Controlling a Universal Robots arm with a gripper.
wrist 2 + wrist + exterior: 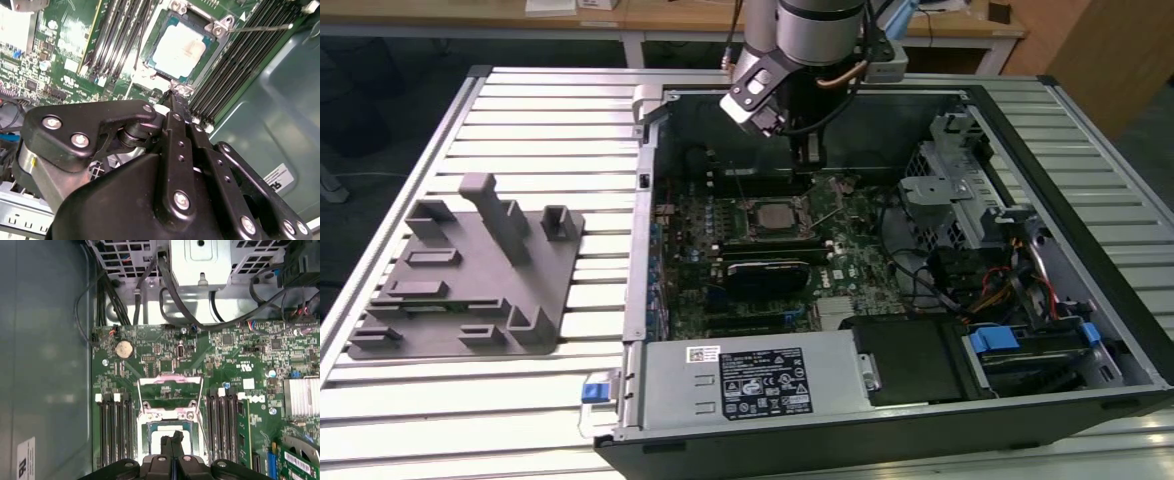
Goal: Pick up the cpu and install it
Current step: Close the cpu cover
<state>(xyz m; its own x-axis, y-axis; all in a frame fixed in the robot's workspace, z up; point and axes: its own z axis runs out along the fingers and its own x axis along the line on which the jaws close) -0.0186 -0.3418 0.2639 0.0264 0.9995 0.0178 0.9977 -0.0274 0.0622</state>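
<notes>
Second wrist view: cpu point(179, 49) lies flat in socket point(218, 26), silver top up. Claw point(172, 97) pinched shut, empty, tips just beside socket corner, cpu just beyond tips. Chip square, no long axis. First wrist view: socket lid point(170, 382) hinged open past socket.

One open black computer case point(1027, 160) and one grey plastic fixture tray point(454, 290) are counted on one slatted metal tabletop point(534, 110). Inside the case, one green motherboard point(707, 235), one square silver-topped cpu point(771, 213), one round silver coin battery point(124, 348) and one black robot hand point(173, 441) are counted.
</notes>
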